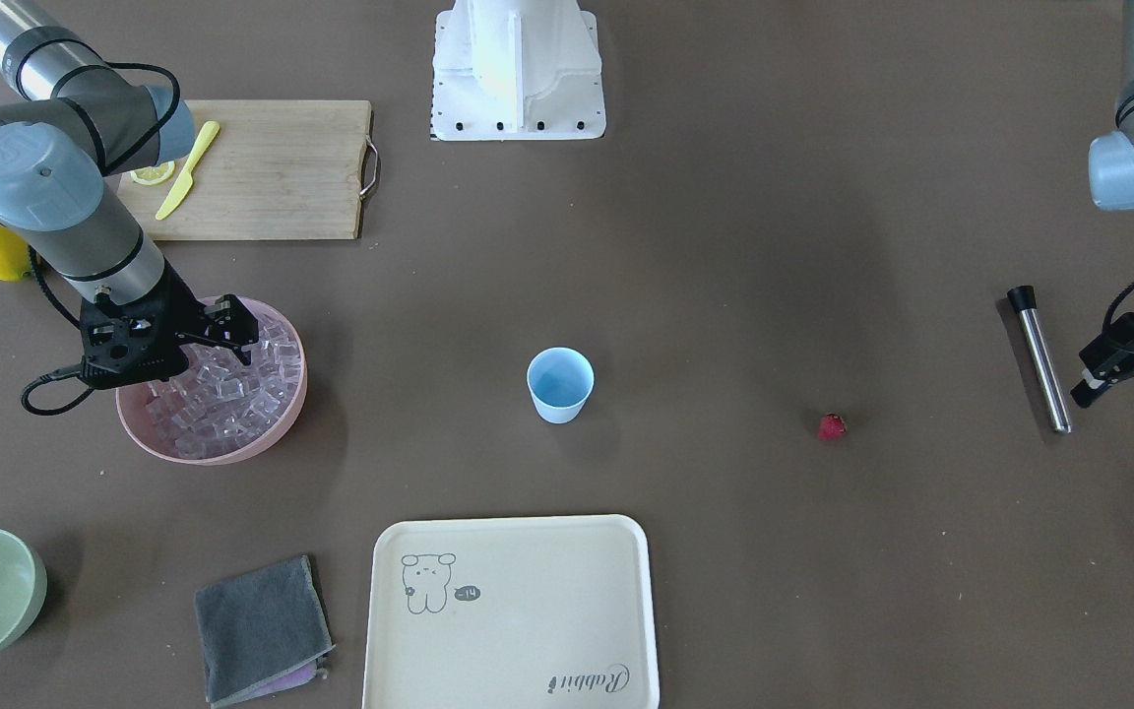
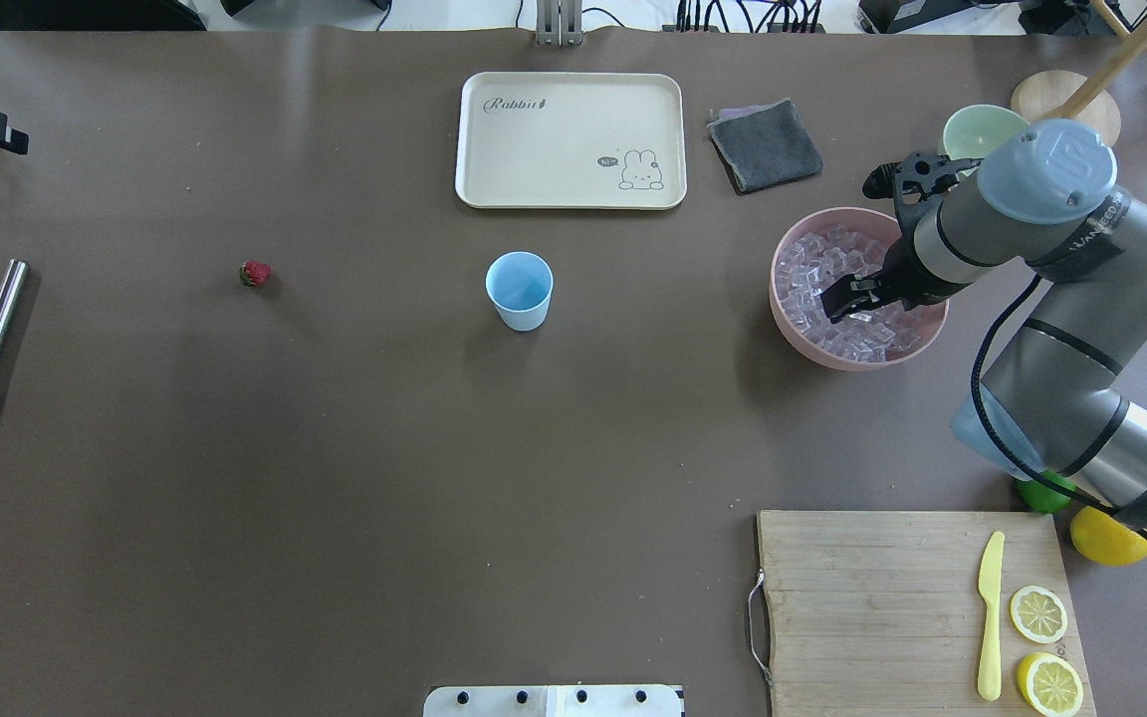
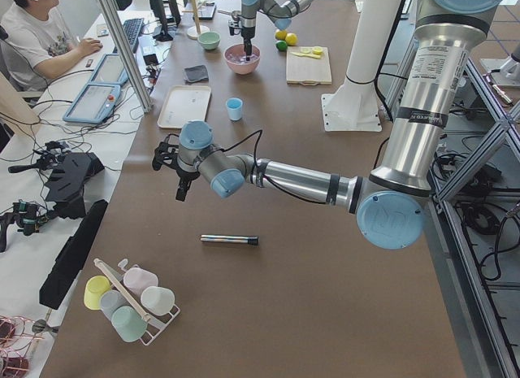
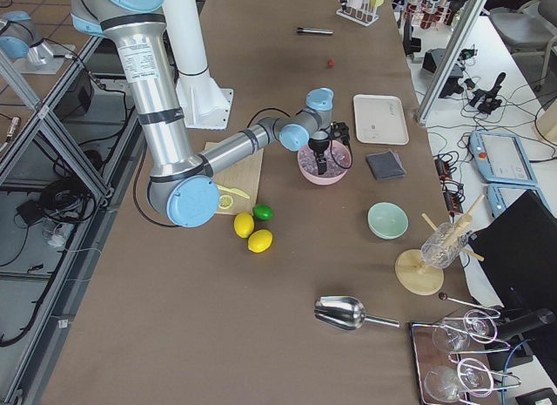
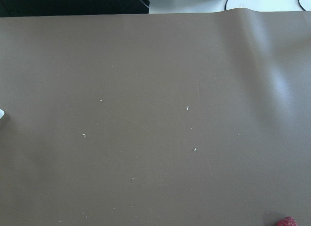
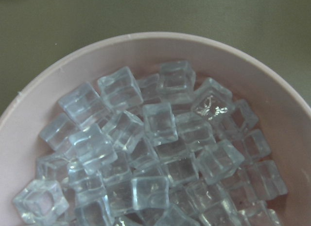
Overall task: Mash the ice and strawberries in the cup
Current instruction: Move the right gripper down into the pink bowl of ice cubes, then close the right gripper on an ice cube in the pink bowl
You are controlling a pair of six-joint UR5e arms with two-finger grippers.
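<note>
right gripper (image 1: 240, 333): jaws apart, over ice (image 6: 160, 124) in pink bowl (image 6: 146, 46) | advice: descend onto one top cube, close gently, avoid the rim

Ice (image 2: 814, 267) in bowl (image 2: 858, 365); cup (image 2: 519, 290) between bowl and strawberry (image 2: 255, 273).

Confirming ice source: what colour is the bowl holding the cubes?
The bowl is pink; clearest in overhead view.
</note>
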